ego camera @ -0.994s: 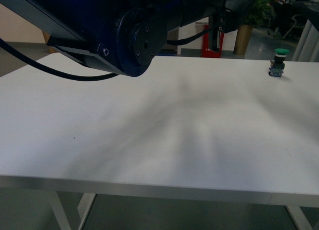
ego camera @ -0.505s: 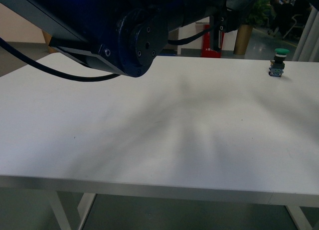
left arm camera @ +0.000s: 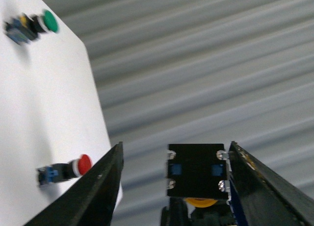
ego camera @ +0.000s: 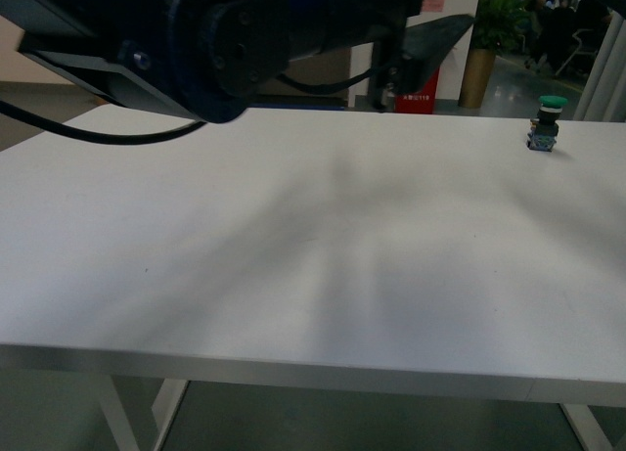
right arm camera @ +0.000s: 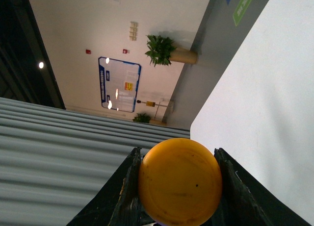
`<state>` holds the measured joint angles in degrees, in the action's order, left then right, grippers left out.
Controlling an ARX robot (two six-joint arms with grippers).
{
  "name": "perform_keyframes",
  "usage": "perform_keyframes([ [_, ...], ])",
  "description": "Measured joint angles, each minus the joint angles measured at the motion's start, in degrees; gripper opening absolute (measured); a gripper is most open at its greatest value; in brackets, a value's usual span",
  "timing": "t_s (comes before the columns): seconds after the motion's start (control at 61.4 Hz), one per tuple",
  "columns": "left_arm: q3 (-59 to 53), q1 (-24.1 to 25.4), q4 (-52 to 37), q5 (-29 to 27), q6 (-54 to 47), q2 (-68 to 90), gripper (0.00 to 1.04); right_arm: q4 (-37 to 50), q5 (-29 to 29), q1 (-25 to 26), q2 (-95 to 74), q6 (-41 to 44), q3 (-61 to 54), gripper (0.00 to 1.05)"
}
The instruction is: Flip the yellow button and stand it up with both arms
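Note:
In the right wrist view the yellow button (right arm camera: 180,181) faces the camera cap first, and my right gripper (right arm camera: 177,157) is shut on it, one black finger (right arm camera: 128,187) on each side of the cap. The left wrist view shows the same button from its base: a dark boxy contact block (left arm camera: 197,169) with a sliver of yellow cap below. My left gripper (left arm camera: 175,146) is open, its fingers (left arm camera: 93,187) standing on either side of the block; the far one looks close to it. The button is held in the air, off the white table (right arm camera: 265,113). It does not show in the front view.
A black arm housing (ego camera: 225,40) fills the upper left of the front view. A green-capped button (ego camera: 546,121) stands upright near the table's far right edge. It also shows as the green-capped button (left arm camera: 32,26) beside a red-capped button (left arm camera: 64,169) standing near the table edge.
In the front view the black arm housing has shifted left and upward, and a dark wedge-shaped part has swung into view at top centre. The green-capped button has not moved.

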<state>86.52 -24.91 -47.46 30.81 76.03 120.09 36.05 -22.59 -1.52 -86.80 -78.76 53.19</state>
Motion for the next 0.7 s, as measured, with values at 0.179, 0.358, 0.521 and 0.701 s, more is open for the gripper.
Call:
perform_keyframes([
  [0.179, -6.82, 4.22, 23.21, -14.73, -26.16, -12.44, 0.99, -0.02, -0.02, 1.40, 0.61, 0.74, -0.15, 0.38],
  [0.358, -19.37, 6.80, 29.75, -34.51, -62.23, -29.53, 0.99, 0.39, -0.63, 1.66, 0.76, 1.01, -0.76, 0.38],
  [0.521, -33.18, 11.78, 31.80, -41.29, -86.12, -46.14, 0.99, 1.20, -0.68, 1.90, 0.76, 1.01, -1.09, 0.38],
  [0.701, -44.63, 19.61, 38.40, -42.40, -98.40, -60.52, 0.99, 1.55, -1.18, 1.73, 0.79, 1.16, -1.11, 0.38],
])
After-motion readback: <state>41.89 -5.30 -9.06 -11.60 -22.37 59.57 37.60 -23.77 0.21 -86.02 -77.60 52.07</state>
